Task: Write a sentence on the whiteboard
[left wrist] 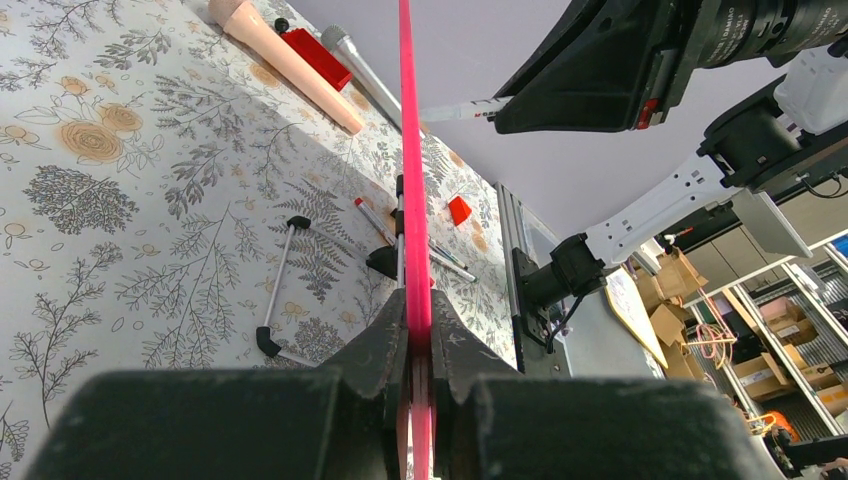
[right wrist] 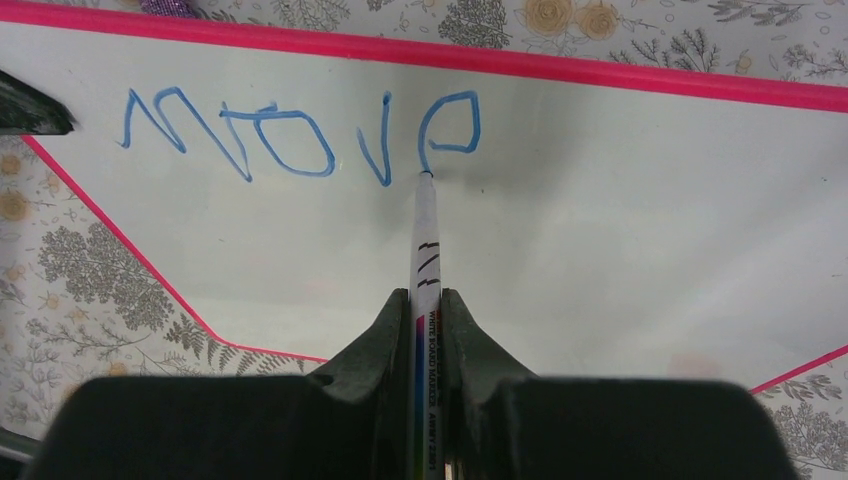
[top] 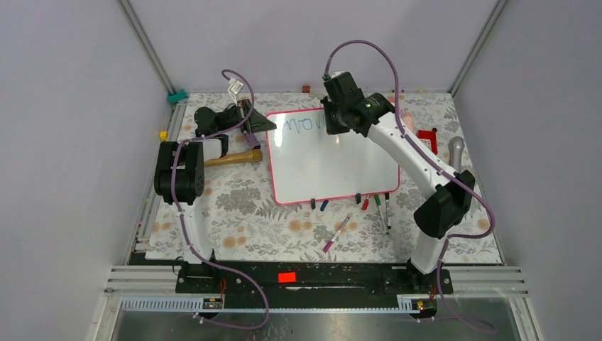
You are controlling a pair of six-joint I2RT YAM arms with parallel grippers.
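Marker (right wrist: 426, 235) tip touches the whiteboard (top: 334, 167) at the foot of the last blue letter of the sentence (right wrist: 300, 135), a single word along the far edge; right gripper (right wrist: 427, 300) clamps the marker barrel; left gripper (left wrist: 418, 328) pinches the board's pink rim at its far left corner, mid-table.

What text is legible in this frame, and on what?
"move": blue handwriting on the whiteboard, last letter maybe unfinished.
"WHITE BOARD MARKER": on the marker barrel; smaller print beneath is unreadable.
White lettering on the right arm's black lens: too blurred.
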